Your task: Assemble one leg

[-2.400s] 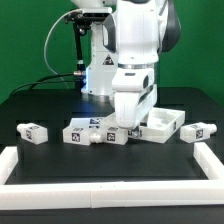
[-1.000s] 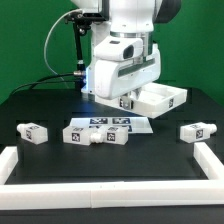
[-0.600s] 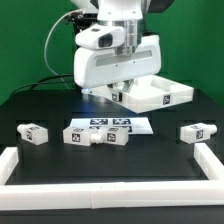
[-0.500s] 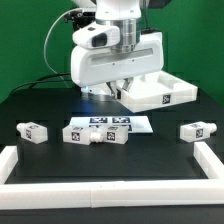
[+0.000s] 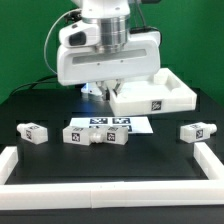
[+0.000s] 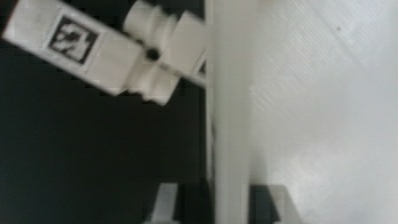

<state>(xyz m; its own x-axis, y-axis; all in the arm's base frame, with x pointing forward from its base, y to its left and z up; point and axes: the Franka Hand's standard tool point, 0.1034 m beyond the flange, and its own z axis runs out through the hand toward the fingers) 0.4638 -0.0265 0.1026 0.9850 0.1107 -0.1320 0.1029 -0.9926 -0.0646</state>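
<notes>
My gripper [image 5: 112, 92] is shut on the edge of the large flat white square panel [image 5: 155, 95] and holds it in the air above the black table, tilted. In the wrist view the panel's rim [image 6: 224, 120] runs between my two fingers [image 6: 173, 205]. Several legs, short white posts with square tags, lie on the table: one at the exterior view's left [image 5: 33, 131], two side by side in the middle [image 5: 82, 136] [image 5: 117, 137], and one at the right [image 5: 197, 130]. Two legs show beside the panel in the wrist view.
The marker board [image 5: 105, 123] lies flat behind the two middle legs. A white raised border [image 5: 110, 188] runs along the table's front and sides. The arm's base and cables stand at the back.
The gripper has lifted the panel off the table at the exterior view's right, raised it and carried it toward the left while turning. The legs have not moved.
</notes>
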